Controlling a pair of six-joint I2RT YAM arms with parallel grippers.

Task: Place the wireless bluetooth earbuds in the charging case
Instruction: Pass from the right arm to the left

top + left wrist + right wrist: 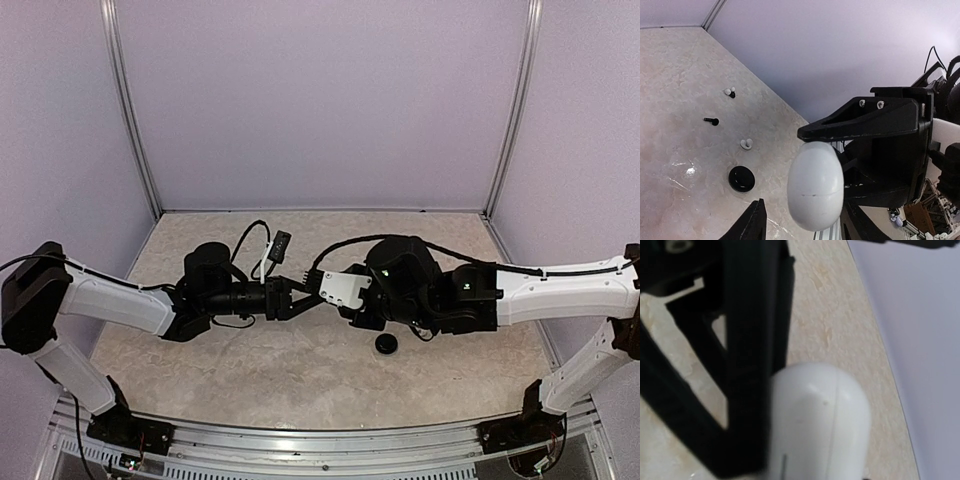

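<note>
Aloft, glossy white egg-shaped charging case [815, 187], pinched in right end effector [318, 292] — left end effector [290, 298], grip unclear.

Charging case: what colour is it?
The charging case is glossy white, with a thin seam; left wrist view shows it best.

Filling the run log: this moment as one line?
right gripper: shut on charging case, lid closed | left gripper: flanking case, grip unclear | earbuds: both on table

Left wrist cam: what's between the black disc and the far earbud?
The other earbud, close beyond the disc, roughly on that line to the far earbud. Left wrist view.
</note>
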